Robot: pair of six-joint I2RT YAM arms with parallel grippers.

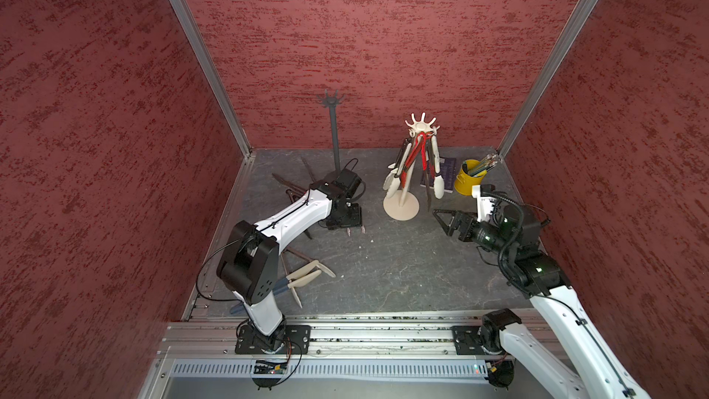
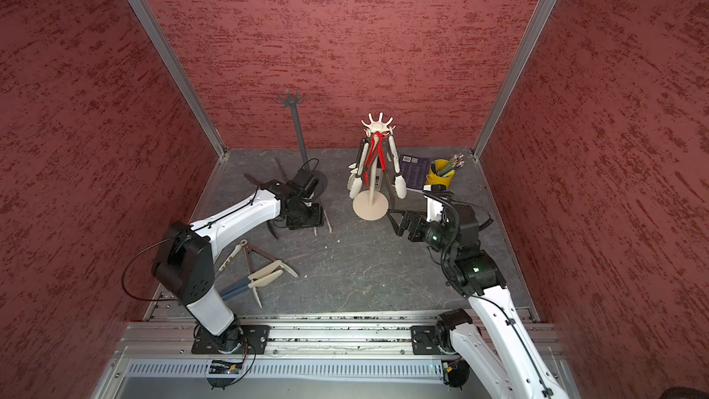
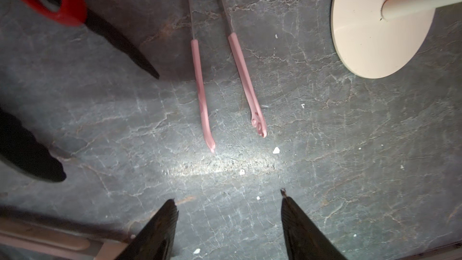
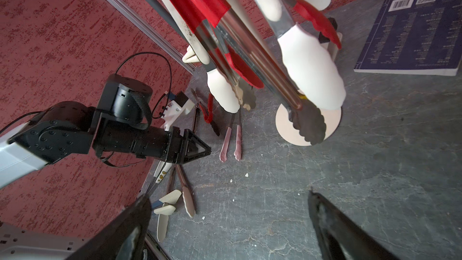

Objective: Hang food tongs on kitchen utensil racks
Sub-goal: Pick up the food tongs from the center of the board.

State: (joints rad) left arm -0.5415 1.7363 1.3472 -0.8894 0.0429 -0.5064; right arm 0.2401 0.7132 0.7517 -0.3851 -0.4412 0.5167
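2 kitchen utensil racks [image 2: 298, 132] stand on the surface [image 1: 403, 270]: the dark grey rack [image 1: 334, 136] bare, the cream-white rack [image 1: 399, 213] hung with several food tongs [image 1: 414, 155]. Left gripper [image 3: 228, 196] hovers low, fingers apart and empty, probably to pick up the pink tongs [image 3: 200, 83] lying flat ahead; right gripper [image 4: 229, 195], fingers spread, holds nothing.

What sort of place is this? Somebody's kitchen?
Probably a robot test booth, not a kitchen: red textured walls box in a small grey table, the left arm and right arm are bolted to a rail at its front, and tongs hang on a cream rack.
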